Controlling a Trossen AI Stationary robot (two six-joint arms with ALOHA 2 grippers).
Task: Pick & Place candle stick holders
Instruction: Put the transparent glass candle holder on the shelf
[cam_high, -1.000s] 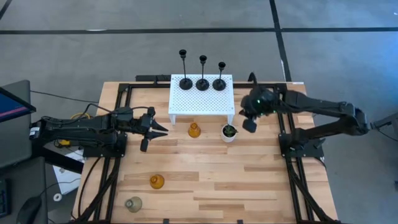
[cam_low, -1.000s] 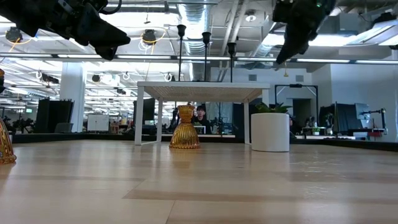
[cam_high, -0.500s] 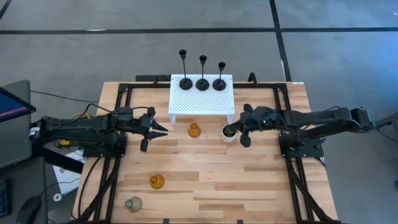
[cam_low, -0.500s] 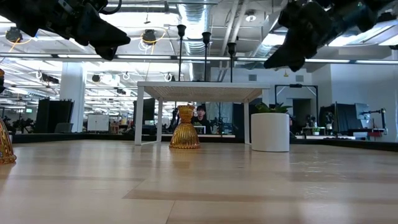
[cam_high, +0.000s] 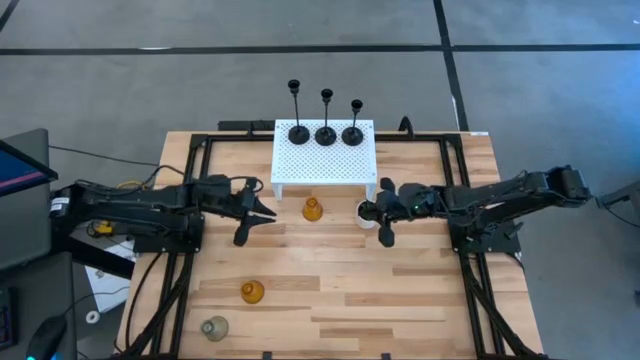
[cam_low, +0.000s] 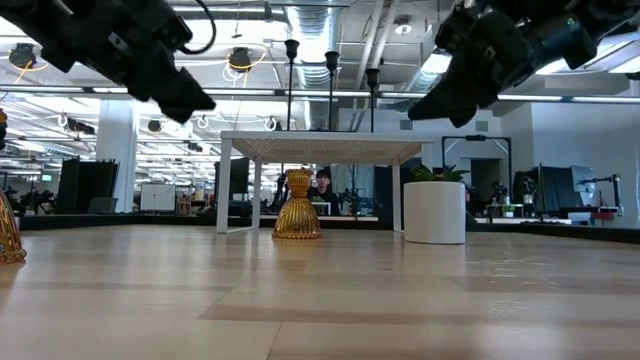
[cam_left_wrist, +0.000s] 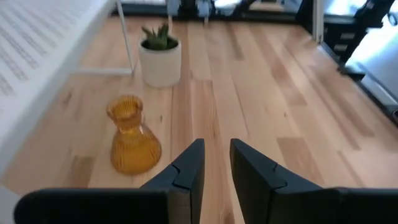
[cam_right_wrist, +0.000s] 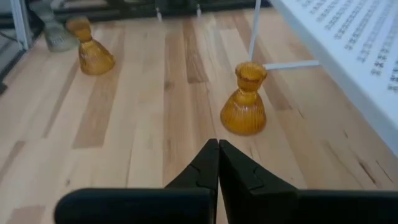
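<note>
I see ribbed amber holder (cam_high: 312, 209) mid-frame, upright on worktop (cam_high: 400, 290) | left claw (cam_high: 262, 212) slightly open, empty | right claw (cam_high: 372, 215) closed, empty

Three stemmed holders (cam_high: 325, 120) in a row on the shelf (cam_high: 324, 160), at its back edge. One glass holder (cam_high: 312, 209) just in front of the shelf, pot (cam_high: 366, 216) to its right. Two more holders (cam_high: 252, 292) (cam_high: 214, 328) at the table's (cam_high: 400, 290) front left.
</note>
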